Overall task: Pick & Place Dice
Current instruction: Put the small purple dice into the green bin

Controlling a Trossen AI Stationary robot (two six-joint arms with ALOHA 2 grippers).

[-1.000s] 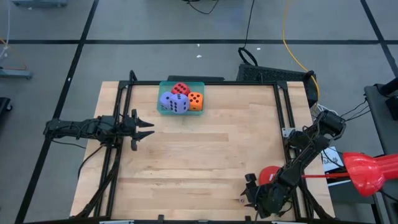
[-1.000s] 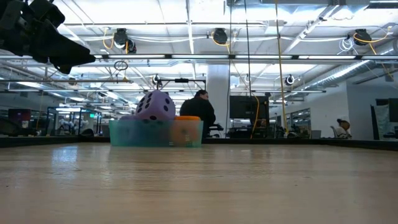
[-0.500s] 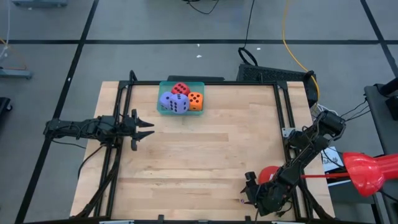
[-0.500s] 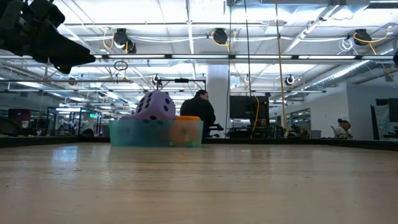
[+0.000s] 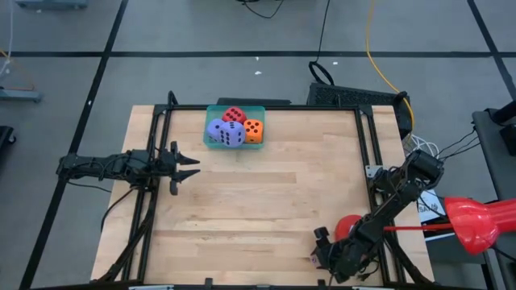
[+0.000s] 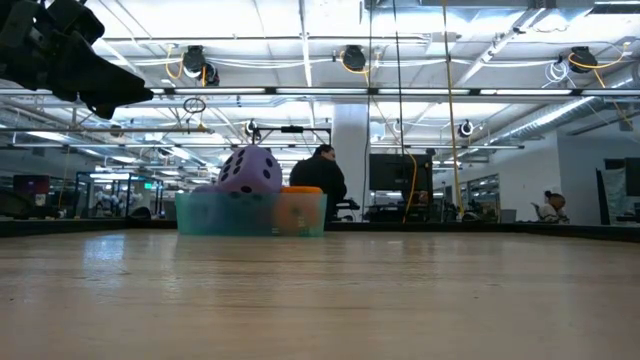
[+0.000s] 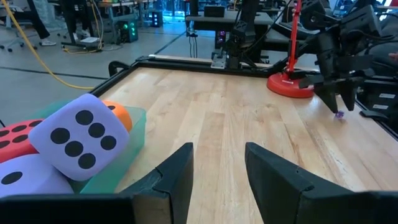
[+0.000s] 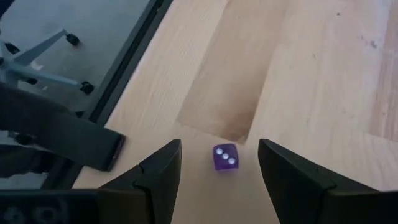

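Presently catalogued: four soft foam dice with dark pips sit packed in the flat teal-green square tray (image 5: 211, 141) at the far edge of the pale wooden table (image 5: 266, 201). The red die (image 5: 235, 115) lies farthest back, the orange die (image 5: 253, 130) to its right, and one purple-blue die (image 5: 228, 134) rests tilted on top of the others; the second purple-blue die (image 7: 18, 177) shows beneath it in the left wrist view.

A separate item, a tiny translucent purple die with white pips (image 8: 224, 157), lies on the table near the front right corner.

Right gripper (image 8: 219, 167): poised low over that tiny die, fingers apart, one on either side, not touching it.

Left gripper (image 5: 190, 167): waiting at the table's left side, fingers apart, holding nothing.
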